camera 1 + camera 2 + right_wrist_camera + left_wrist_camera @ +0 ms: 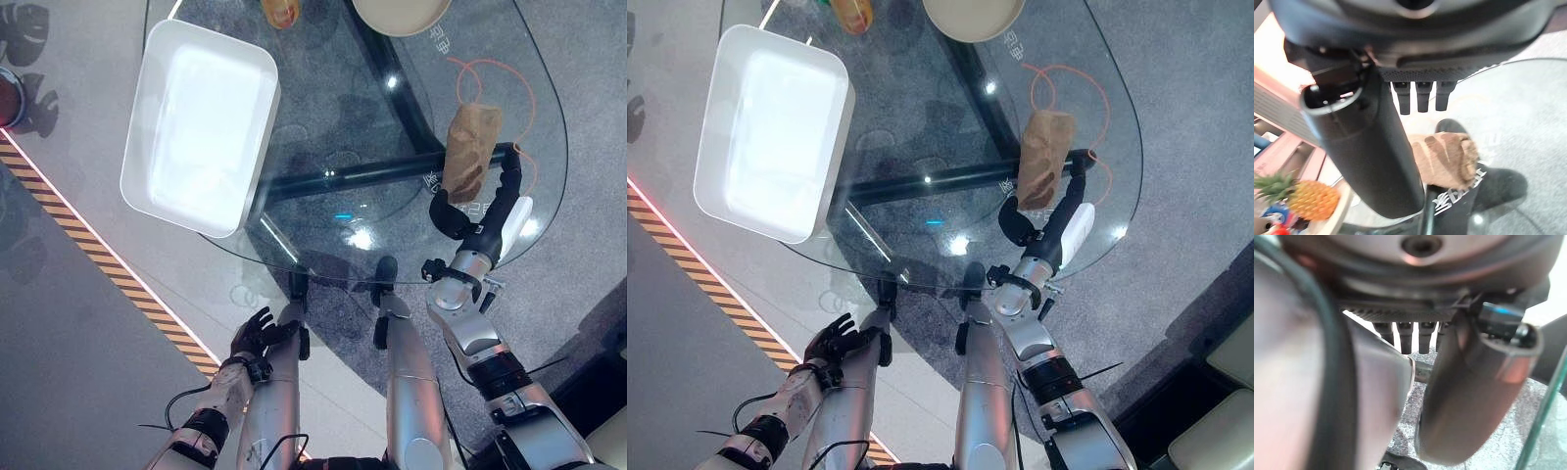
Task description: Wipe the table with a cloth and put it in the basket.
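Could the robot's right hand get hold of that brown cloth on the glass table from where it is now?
Probably yes. The right hand is already at the brown cloth on the glass table, fingers open around its near end, and nothing lies between them. The white basket sits well off to the left.

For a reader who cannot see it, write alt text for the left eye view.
The robot's right hand reaches open toward a brown cloth on a glass table. A white basket sits at the table's left; the left hand hangs low.
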{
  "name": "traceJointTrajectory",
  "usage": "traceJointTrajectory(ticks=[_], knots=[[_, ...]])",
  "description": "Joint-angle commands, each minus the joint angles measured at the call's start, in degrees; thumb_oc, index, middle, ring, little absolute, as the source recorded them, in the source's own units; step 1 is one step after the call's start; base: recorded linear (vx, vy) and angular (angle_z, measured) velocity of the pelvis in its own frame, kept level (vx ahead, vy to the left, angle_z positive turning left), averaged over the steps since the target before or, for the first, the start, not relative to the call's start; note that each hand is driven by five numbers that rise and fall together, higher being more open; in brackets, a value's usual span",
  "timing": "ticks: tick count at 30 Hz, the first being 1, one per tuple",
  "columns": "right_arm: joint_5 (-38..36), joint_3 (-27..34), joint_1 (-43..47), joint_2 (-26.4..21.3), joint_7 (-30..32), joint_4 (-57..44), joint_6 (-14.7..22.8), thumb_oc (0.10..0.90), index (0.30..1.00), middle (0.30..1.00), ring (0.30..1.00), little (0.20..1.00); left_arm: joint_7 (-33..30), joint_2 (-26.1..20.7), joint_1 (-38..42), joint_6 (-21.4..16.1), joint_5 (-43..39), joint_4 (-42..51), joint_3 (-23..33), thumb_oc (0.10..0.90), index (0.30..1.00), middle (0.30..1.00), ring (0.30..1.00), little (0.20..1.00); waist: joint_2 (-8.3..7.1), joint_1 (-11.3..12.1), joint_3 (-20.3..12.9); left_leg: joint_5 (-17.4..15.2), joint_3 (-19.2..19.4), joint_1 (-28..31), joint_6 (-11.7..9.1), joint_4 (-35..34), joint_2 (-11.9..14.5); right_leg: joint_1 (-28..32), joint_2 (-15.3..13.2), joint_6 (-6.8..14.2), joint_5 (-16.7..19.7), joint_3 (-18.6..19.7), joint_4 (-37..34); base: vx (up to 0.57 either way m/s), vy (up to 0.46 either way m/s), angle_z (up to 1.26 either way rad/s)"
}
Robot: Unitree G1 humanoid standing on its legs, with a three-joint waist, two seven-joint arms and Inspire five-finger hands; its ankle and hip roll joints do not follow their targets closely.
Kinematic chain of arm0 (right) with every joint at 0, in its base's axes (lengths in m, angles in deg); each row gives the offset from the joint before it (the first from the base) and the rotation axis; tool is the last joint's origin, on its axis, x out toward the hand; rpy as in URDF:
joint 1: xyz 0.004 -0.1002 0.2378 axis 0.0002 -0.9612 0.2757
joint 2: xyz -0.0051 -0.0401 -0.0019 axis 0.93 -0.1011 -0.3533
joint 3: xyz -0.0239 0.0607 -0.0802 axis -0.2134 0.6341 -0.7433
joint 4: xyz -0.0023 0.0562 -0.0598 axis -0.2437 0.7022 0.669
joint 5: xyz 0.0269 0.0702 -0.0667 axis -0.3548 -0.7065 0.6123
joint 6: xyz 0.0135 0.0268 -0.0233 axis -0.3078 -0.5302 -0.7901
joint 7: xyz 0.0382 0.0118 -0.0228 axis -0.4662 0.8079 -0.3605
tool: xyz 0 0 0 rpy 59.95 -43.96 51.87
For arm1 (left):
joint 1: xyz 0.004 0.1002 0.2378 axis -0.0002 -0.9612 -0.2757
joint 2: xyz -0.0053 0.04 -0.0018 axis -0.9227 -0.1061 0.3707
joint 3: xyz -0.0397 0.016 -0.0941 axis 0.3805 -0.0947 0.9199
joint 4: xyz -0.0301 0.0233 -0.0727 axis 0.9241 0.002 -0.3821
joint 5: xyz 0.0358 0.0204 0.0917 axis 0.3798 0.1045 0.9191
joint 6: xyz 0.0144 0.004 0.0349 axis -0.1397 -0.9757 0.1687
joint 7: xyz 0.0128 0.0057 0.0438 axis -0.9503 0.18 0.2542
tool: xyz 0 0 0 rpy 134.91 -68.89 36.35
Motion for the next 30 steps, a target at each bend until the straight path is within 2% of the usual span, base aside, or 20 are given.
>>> traceJointTrajectory(ticks=[1, 9, 16, 20, 26, 30], knots=[[0.58, 1.04, 0.4, -3.88, 5.61, -5.63, 1.88, 0.8, 0.9, 0.9, 0.9, 0.9, -0.21, 2.1, -4.13, 1.04, -2.53, 1.88, -2.41, 0.8, 0.9, 0.9, 0.9, 0.9, 1.13, -0.28, -0.91, -2.55, 3.75, -4.83, 2.28, 5.35, -3.66, -0.69, 4.1, -0.59, 2.82, -0.36, -3.05, 0.0, 0.0, 0.0], [-2.12, 0.8, 2.85, -4.51, 5.47, -2.44, 1.67, 0.8, 0.9, 0.9, 0.9, 0.9, -1.09, 1.99, -2.99, 1.68, -3.15, 2.42, -3.27, 0.8, 0.9, 0.9, 0.9, 0.9, 1.58, 0.07, -0.91, -2.17, 3.41, -6.59, 2.19, 5.34, -3.74, -2.7, 4.32, -0.52, 2.98, -0.42, -2.64, 0.0, 0.0, 0.0], [-5.42, 1.66, 4.46, -5.46, 4.51, -1.57, 4.33, 0.8, 0.9, 0.9, 0.9, 0.9, -1.42, 1.37, -2.95, 2.07, -3.15, 3.38, -3.63, 0.8, 0.9, 0.9, 0.9, 0.9, 2.03, 0.21, -0.91, -2.01, 3.22, -8.18, 1.8, 5.81, -3.57, -4.55, 4.34, -0.41, 3.14, -0.31, -2.03, 0.0, 0.0, 0.0], [-6.67, 1.9, 6.09, -5.66, 3.7, -2.05, 4.02, 0.8, 0.9, 0.9, 0.9, 0.9, -1.81, 1.27, -2.7, 2.54, -3.32, 3.72, -3.67, 0.8, 0.9, 0.9, 0.9, 0.9, 2.25, 0.31, -0.91, -2.0, 3.34, -8.95, 1.78, 5.98, -3.52, -5.49, 4.42, -0.51, 3.11, -0.17, -1.78, 0.0, 0.0, 0.0], [-10.43, 2.27, 8.41, -6.29, 2.69, -0.75, 1.67, 0.8, 0.9, 0.9, 0.9, 0.9, -2.03, 1.12, -2.28, 2.5, -4.69, 3.82, -3.46, 0.8, 0.9, 0.9, 0.9, 0.9, 2.47, 0.49, -0.91, -2.15, 3.37, -10.27, 1.53, 6.8, -3.27, -6.95, 4.44, -0.56, 3.0, -0.19, -1.0, 0.0, 0.0, 0.0], [-10.71, 2.41, 8.85, -6.26, 2.04, 0.43, 1.88, 0.8, 0.9, 0.9, 0.9, 0.9, -2.55, 1.12, -2.09, 2.79, -4.66, 4.03, -3.38, 0.8, 0.9, 0.9, 0.9, 0.9, 2.64, 0.58, -0.91, -2.16, 3.26, -11.22, 1.59, 7.19, -3.28, -7.98, 4.56, -0.62, 3.07, -0.02, -0.7, 0.0, 0.0, 0.0]])
